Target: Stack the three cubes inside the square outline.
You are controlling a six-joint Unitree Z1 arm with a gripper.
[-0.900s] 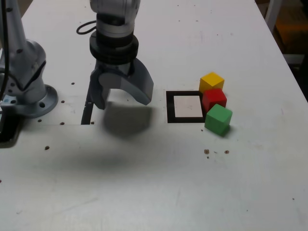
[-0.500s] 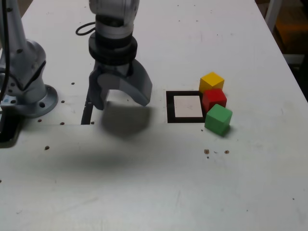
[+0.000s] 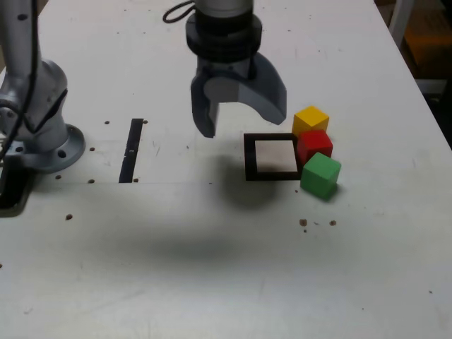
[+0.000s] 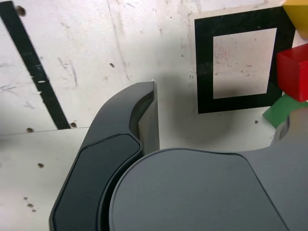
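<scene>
The gripper [image 3: 244, 121] hangs above the white surface [image 3: 212, 268] with its jaws pointing downward and spread wide apart, holding nothing. In the exterior view it sits just above and toward that view's left of the square outline [image 3: 248, 157], and its shadow falls across the outline's near-left corner and the surface below it. The square outline (a thick black border around a white interior) lies flat and contains no cube. All three cubes are grouped along the outline's edge on the exterior view's right. The yellow cube [image 3: 311, 120] is the farthest from the camera and sits by the outline's far corner. The red cube [image 3: 315, 145] sits just in front of it, touching or overlapping the black border. The green cube [image 3: 320, 174] is the nearest, at the outline's near corner, turned slightly relative to the other two. The three cubes stand close together in a row; whether their faces actually touch cannot be determined. None is stacked on another. The wrist view shows one dark jaw in the foreground, the square outline [image 4: 204, 62] beyond it, and the edges of the red cube [image 4: 293, 72], green cube [image 4: 281, 109] and yellow cube [image 4: 298, 14] at the border. A thin black strip [image 3: 131, 150] lies well apart on the exterior view's left, near the arm's grey base [image 3: 39, 120].
</scene>
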